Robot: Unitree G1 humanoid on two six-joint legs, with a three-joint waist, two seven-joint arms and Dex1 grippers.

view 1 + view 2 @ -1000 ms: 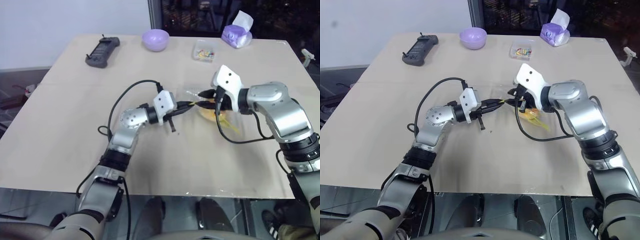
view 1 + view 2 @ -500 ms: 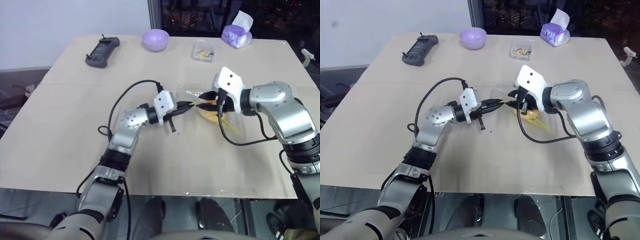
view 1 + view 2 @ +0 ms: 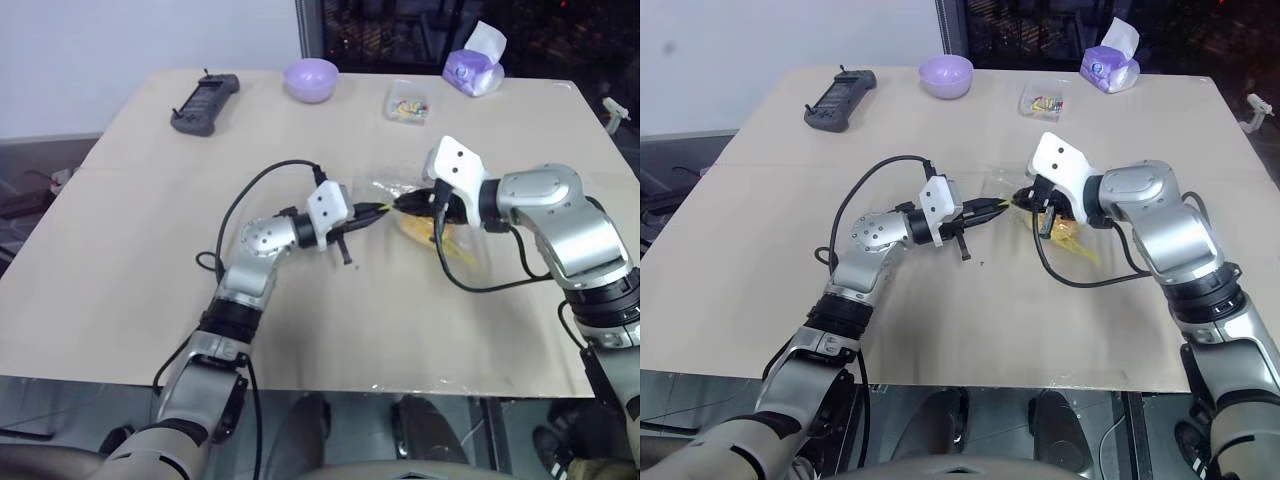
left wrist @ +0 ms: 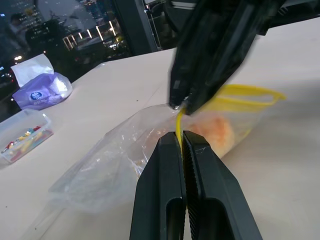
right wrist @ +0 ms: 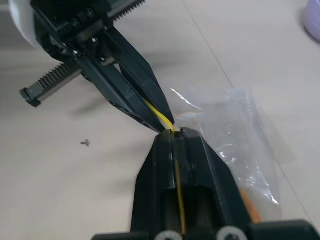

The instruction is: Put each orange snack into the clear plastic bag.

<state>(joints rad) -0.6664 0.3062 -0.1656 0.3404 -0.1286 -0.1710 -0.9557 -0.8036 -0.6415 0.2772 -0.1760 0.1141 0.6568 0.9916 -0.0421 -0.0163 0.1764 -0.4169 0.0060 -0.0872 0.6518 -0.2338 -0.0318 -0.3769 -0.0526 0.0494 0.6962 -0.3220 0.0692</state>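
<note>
Mid-table, both grippers meet tip to tip on the clear plastic bag (image 4: 125, 165)! Left gripper (image 4: 182, 141) is clamped tight on the bag's yellow strip (image 4: 235, 97), and the right gripper (image 5: 175, 135) is pinched closed on that same strip just beside it. Orange snack (image 4: 212, 132) sits inside the bag, just beyond the left fingertips, on the table (image 3: 150, 250).

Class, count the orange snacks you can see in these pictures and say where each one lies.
1. The orange snack lies inside the clear plastic bag on the table, under the right gripper. Others may be hidden behind the bag's crinkles.
</note>
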